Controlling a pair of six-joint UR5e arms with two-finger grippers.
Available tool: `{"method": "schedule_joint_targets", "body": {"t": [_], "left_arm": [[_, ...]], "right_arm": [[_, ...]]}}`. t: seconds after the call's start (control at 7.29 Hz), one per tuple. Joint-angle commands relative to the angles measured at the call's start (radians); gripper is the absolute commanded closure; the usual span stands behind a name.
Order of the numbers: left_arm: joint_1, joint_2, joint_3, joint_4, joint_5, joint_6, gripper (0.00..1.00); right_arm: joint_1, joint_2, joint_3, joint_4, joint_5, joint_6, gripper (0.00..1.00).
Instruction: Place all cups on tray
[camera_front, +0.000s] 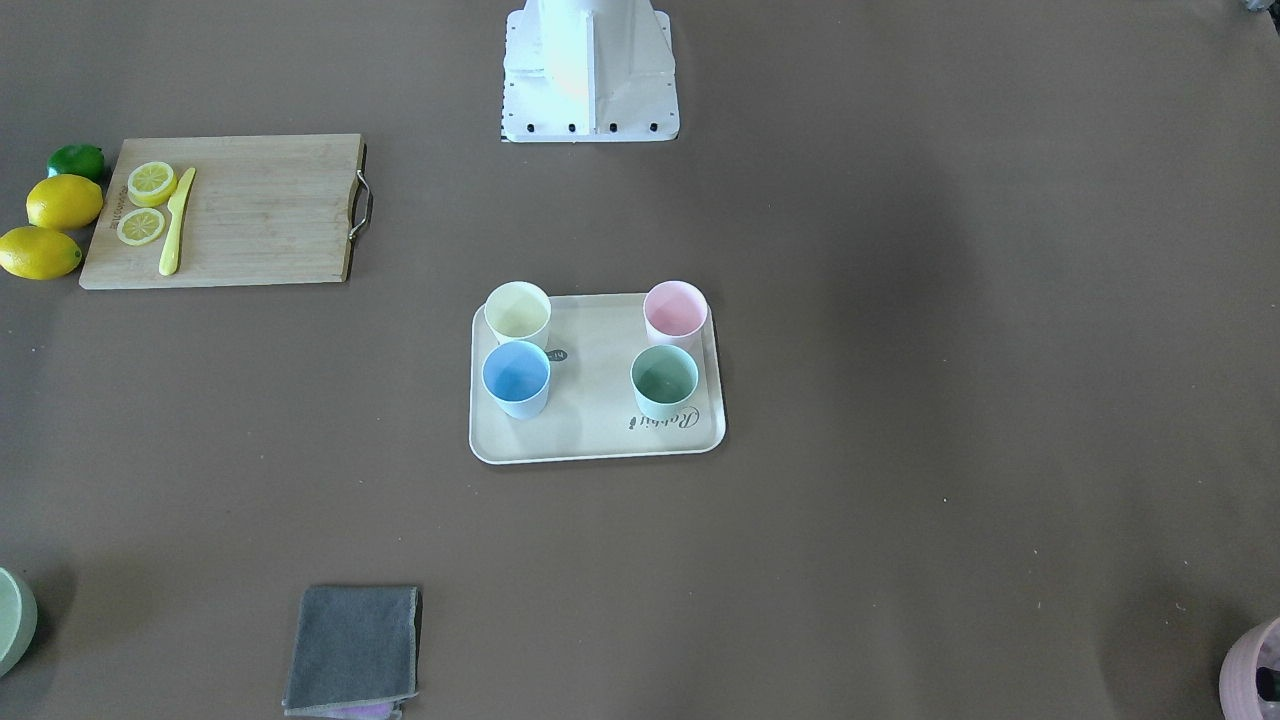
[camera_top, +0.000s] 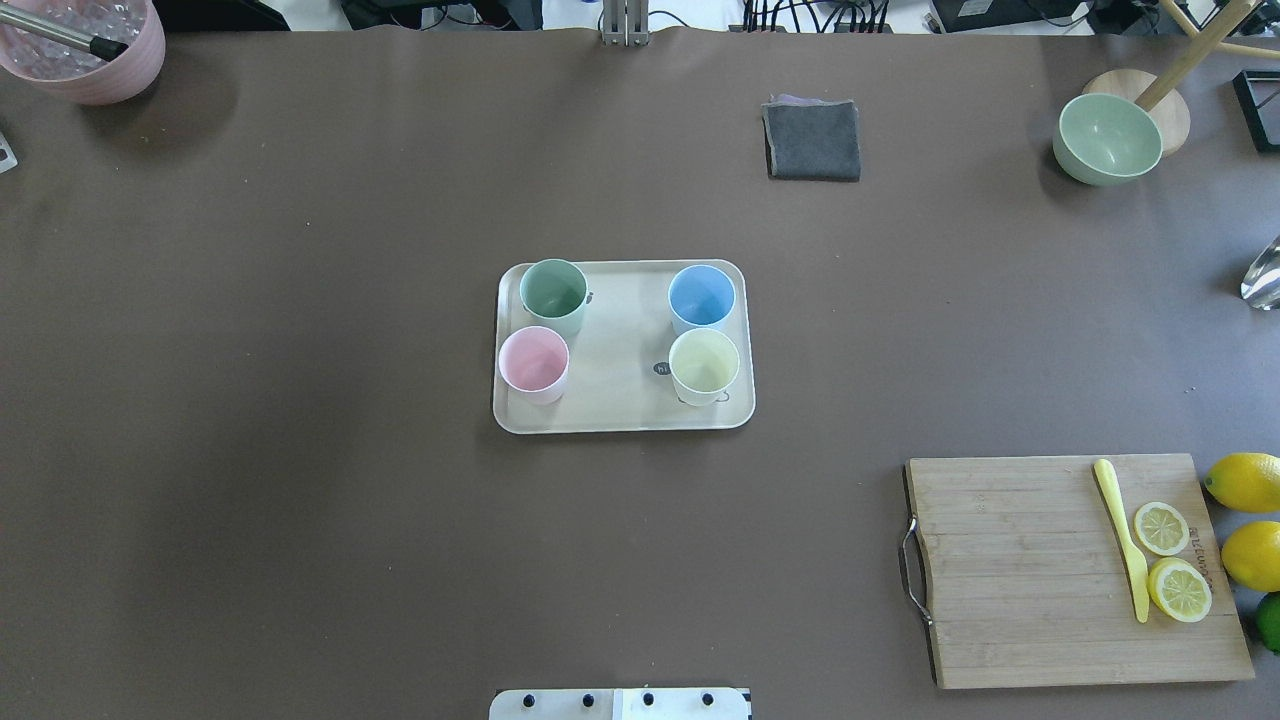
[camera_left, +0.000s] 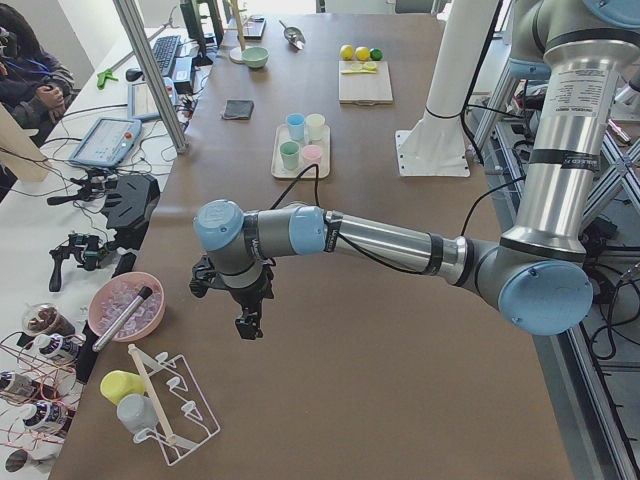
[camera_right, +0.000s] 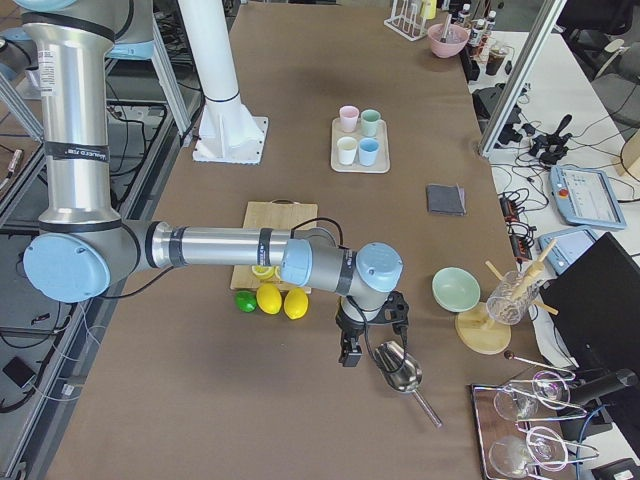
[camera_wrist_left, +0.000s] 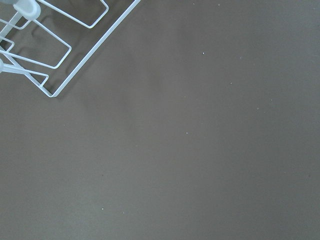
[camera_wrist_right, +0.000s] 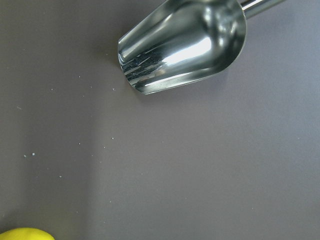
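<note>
Steel scoop (camera_wrist_right: 185, 45) fills the top of the right wrist view, lying on the brown worktop (camera_top: 300, 450). The right hand (camera_right: 350, 352) hangs above the worktop just beside this scoop and near the whole lemons (camera_right: 282, 300). The left hand (camera_left: 245, 325) hangs over bare worktop at the opposite end, near a white wire rack (camera_left: 175, 400) and a mauve pot (camera_left: 125, 305). Both hands appear only in the side views, so how far each is open cannot be told; no object shows in either grasp.

The tray (camera_top: 620, 405) sits at mid-worktop, well apart from both hands. All four cups stand upright on it, mouths up. In the overhead view the green cup (camera_top: 553, 292) occupies the far left corner, with the pink cup (camera_top: 533, 363) just beside it at the near left. The blue cup (camera_top: 701, 297) occupies the far right corner, with the yellow cup (camera_top: 704, 366) just beside it at the near right. Bare tray separates the two pairs.

A wooden cutting board (camera_top: 1040, 600) on the robot's right carries two lemon slices (camera_top: 1160, 527) and a yellow knife (camera_top: 1125, 550). A green bowl (camera_top: 1107, 138) and a folded grey cloth (camera_top: 812, 140) lie along the far edge.
</note>
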Motion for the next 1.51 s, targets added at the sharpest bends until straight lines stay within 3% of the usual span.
{"method": "schedule_joint_targets", "body": {"t": [0.0,1.37], "left_arm": [[0.001,0.001,-0.001,-0.002,-0.007,0.000,0.02],[-0.036,0.004,-0.021,-0.004,0.003,0.003,0.02]], "right_arm": [[0.000,-0.003,-0.001,0.012,0.000,0.000,0.00],[0.000,-0.001,0.001,0.012,0.000,0.002,0.00]]}}
